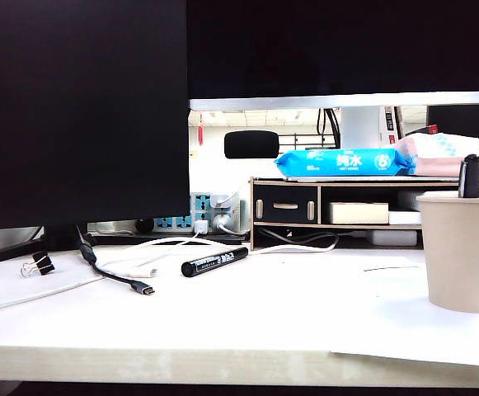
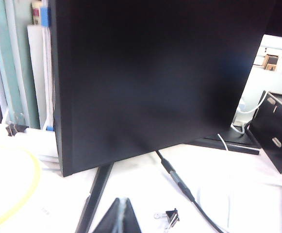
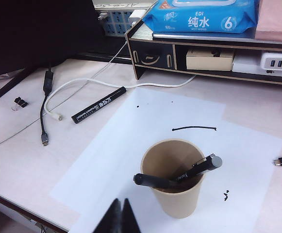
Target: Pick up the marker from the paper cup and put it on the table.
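Right wrist view: marker [image 3: 98, 105] is seen lying on the desk [image 3: 24, 155], well apart from the cup [image 3: 174, 179], which holds two dark pens [image 3: 179, 175]. Right end effector [image 3: 120, 216] is clenched, empty, drawn back from the cup. Left end effector [image 2: 117, 218] looks clenched, empty, near the monitor [image 2: 150, 73]. Task is judged done; arms should be parked without the marker being nudged.
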